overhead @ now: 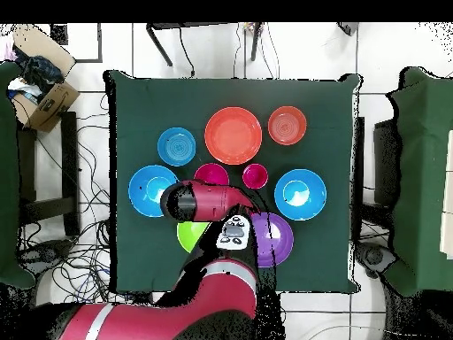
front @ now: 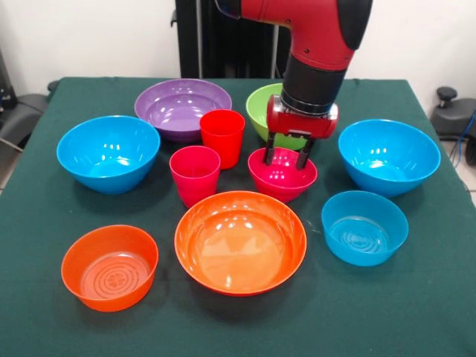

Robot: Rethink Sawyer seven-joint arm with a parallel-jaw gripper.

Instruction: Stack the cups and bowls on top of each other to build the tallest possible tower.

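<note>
— Where does the gripper (front: 287, 156) sit?

— It hangs over the small magenta bowl (front: 282, 174), near the middle of the green table (front: 387, 312). Its two dark fingers (front: 269, 151) reach down inside the bowl, a gap showing between them. The jaws look parted, with no rim between them.

— And from overhead?

— The arm (overhead: 208, 200) covers the gripper there; only part of the magenta bowl shows beyond it.

— What about the cups?

— The red-orange cup (front: 222, 137) stands upright just left of the magenta bowl, and the pink-magenta cup (front: 195, 174) stands upright just in front of it, nearer the camera. Neither is stacked on anything.

— The other bowls?

— All lie separately, mouths up. The purple bowl (front: 182, 108) is at the far side, the lime green bowl (front: 264, 108) to its right, partly behind the arm. A large blue bowl (front: 108, 153) sits at the left, another blue bowl (front: 388, 156) at the right. The large orange bowl (front: 240, 242) is near the front centre, the small ringed orange bowl (front: 109, 266) at near left, the light blue bowl (front: 364, 227) at near right.
</note>
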